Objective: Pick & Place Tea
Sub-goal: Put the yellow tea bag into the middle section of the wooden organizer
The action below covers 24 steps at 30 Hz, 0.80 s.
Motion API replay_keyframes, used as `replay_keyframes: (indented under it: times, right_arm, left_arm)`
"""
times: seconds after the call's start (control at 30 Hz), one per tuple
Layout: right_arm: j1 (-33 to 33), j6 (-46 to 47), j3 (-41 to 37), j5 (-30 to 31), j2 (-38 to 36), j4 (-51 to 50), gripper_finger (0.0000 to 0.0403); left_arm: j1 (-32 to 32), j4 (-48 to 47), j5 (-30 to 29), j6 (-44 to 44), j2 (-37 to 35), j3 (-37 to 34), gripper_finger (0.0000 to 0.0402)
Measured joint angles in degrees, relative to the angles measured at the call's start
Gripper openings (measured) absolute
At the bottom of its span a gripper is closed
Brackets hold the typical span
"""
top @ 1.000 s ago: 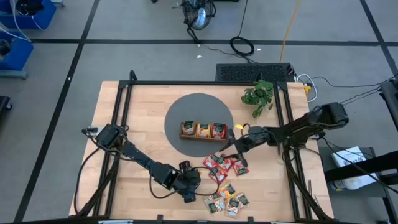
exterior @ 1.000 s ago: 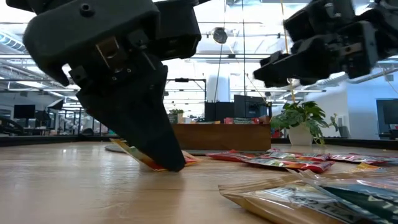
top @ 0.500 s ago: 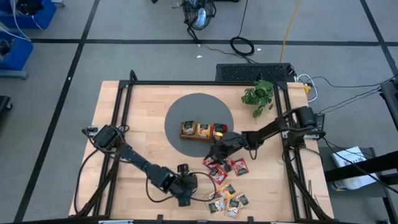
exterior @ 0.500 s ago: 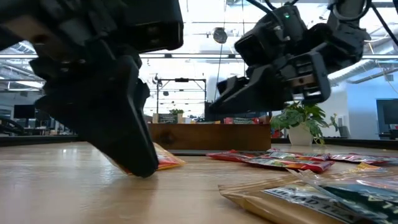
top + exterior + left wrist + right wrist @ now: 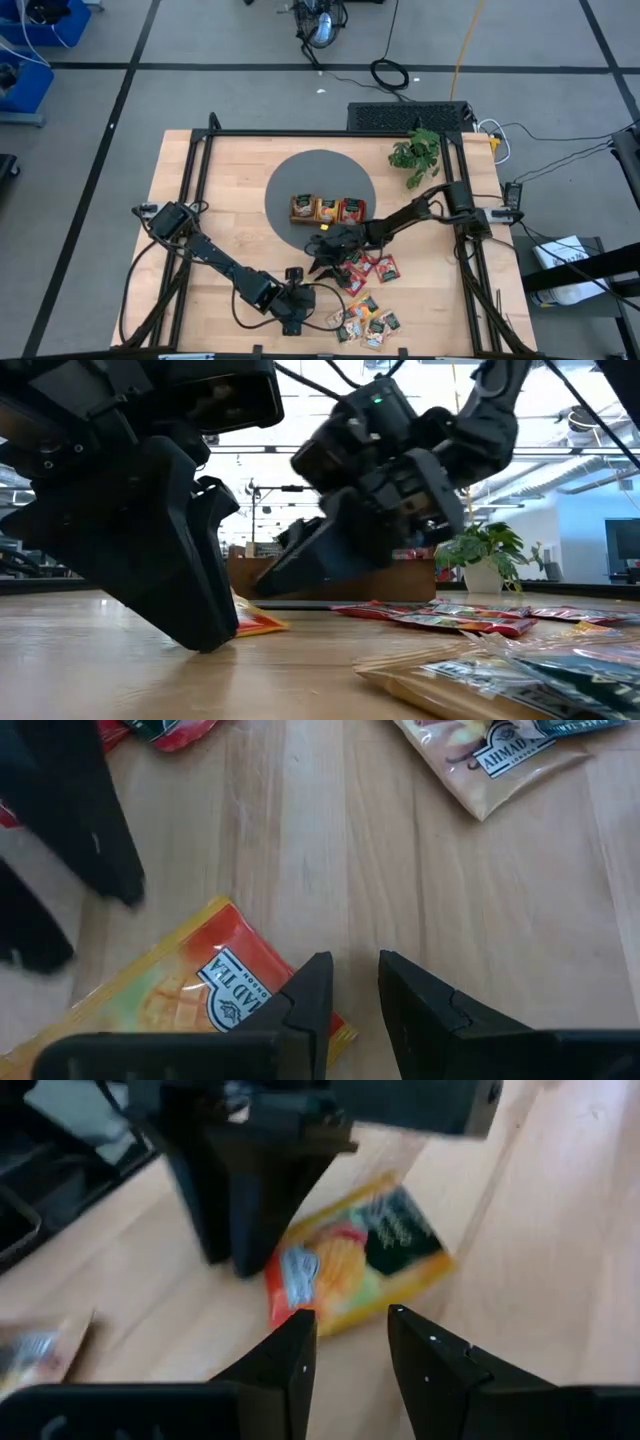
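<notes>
Orange-yellow tea sachet (image 5: 190, 995) lies flat on the wooden table (image 5: 220, 180) at about 6 o'clock, just beside the left gripper (image 5: 348, 982), fingers slightly apart. Since half a second ago, the right gripper (image 5: 348, 1327), fingers apart and empty, has swung in toward it, likely the next pick.

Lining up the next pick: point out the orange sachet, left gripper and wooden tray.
orange sachet (image 5: 190, 995), left wrist view, printed face.
left gripper (image 5: 352, 982), left wrist view, between fingertips.
wooden tray (image 5: 327, 220), high view, front wall.
</notes>
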Motion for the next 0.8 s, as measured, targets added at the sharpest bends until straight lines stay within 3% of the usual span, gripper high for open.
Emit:
replay_keyframes:
  times: [0.17, 0.3, 0.43, 0.6, 0.8]
  right_arm:
    - [-2.6, 3.6, 2.1, 0.1, 1.9, 0.1, 0.0121]
    - [-5.4, 6.6, 2.1, -0.2, 1.8, 1.5, 0.0148]
    - [-7.1, 10.3, 3.1, -6.9, 2.2, -0.1, 0.0185]
    - [-6.2, 8.6, 4.5, -8.6, 3.5, -3.6, 0.0210]
    - [-6.0, 7.6, 4.3, -8.6, 3.5, -3.9, 0.0209]
  left_arm:
    - [-0.5, 0.0, -0.2, -0.1, 0.0, 0.0, 0.0088]
    - [-1.1, 0.0, -0.7, -0.2, 0.0, 0.0, 0.0088]
    - [-1.5, -0.1, -1.3, -0.3, 0.0, 0.0, 0.0088]
    - [-1.5, -0.2, -1.3, -0.3, 0.0, 0.0, 0.0088]
    - [-2.2, 2.0, -2.5, 1.1, -2.3, -0.1, 0.0087]
